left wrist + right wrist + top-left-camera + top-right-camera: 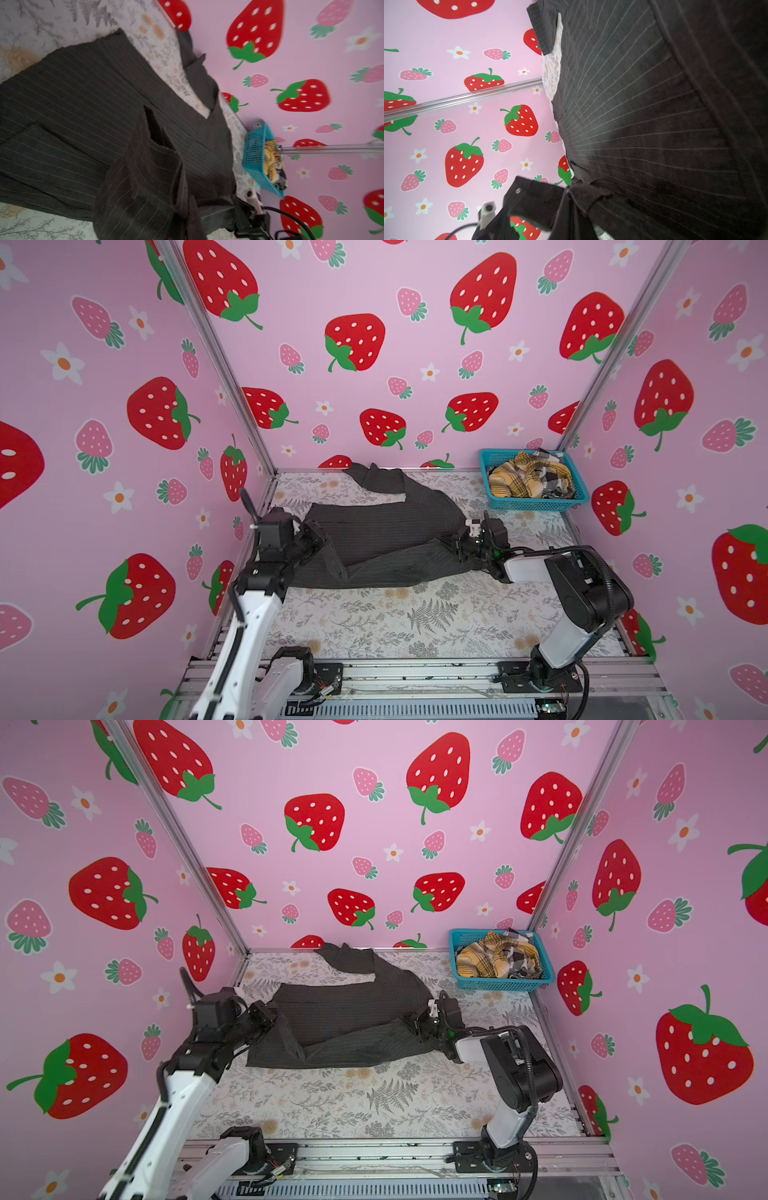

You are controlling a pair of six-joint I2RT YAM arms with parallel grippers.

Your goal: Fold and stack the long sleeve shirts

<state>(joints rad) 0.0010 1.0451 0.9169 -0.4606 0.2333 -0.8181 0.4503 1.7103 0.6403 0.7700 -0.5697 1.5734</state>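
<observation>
Fingers pinched shut on cloth, both ends: left gripper (pixel 318 539), right gripper (pixel 453 546). Charcoal pinstripe shirt (pixel 374 543) lies between them on floral tabletop (pixel 395 614), long axis left-right. One sleeve (pixel 376 481) trails toward back wall. Beyond, teal basket (pixel 536 504) holds plaid shirts (pixel 515 483).

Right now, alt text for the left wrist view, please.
A dark pinstriped shirt lies spread on a floral-print table, one fold raised near the camera. Beyond it, a blue basket of plaid shirts stands before a pink strawberry wall.
</observation>
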